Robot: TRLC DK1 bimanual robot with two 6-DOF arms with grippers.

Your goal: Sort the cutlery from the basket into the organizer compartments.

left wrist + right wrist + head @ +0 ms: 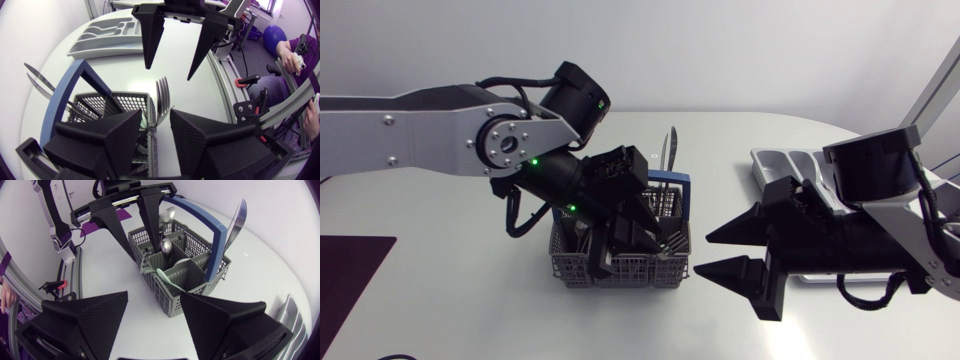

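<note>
Picking step: the left gripper (156, 116) hangs over the basket (575, 268), jaws open either side of a fork (162, 95) standing in it, not yet pinched. Next it must close on the fork and lift straight up. The right gripper (705, 252) sits open beside the basket, the organizer (107, 32) behind it

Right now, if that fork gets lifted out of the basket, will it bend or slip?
The fork looks like shiny metal, so it is probably stiff, though perhaps slippery against the left gripper. It stands tines up in the mesh basket, so it may tilt or snag on the way out.
</note>
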